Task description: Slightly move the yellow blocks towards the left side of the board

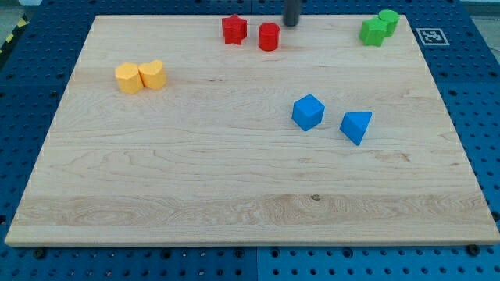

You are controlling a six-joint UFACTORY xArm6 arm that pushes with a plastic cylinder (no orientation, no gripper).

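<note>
Two yellow blocks sit touching at the view's upper left of the wooden board (234,179): a yellow hexagon-like block (128,78) on the left and a yellow rounded block (153,74) on its right. My tip (291,23) is at the view's top, right of centre, just up and right of the red cylinder (269,37). It is far to the right of the yellow blocks and touches no block.
A red star block (233,30) lies left of the red cylinder. Two green blocks (379,27) sit together at the top right. A blue cube-like block (308,112) and a blue triangular block (356,126) lie right of centre.
</note>
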